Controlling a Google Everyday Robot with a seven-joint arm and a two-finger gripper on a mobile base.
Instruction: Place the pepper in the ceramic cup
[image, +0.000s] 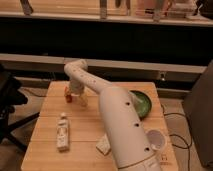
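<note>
The small red-orange pepper (66, 96) lies on the wooden table (45, 155) near its far left edge. My white arm reaches across the table from the lower right, bends at the far side and points down. My gripper (76, 97) hangs just right of the pepper, low over the table, open and holding nothing. The white ceramic cup (156, 139) stands at the table's near right, partly behind my arm.
A wide green bowl (142, 103) sits at the right side of the table. A pale bottle (62, 131) lies on its side at the near left. A small white object (103, 145) rests by my arm. Dark shelving runs behind the table.
</note>
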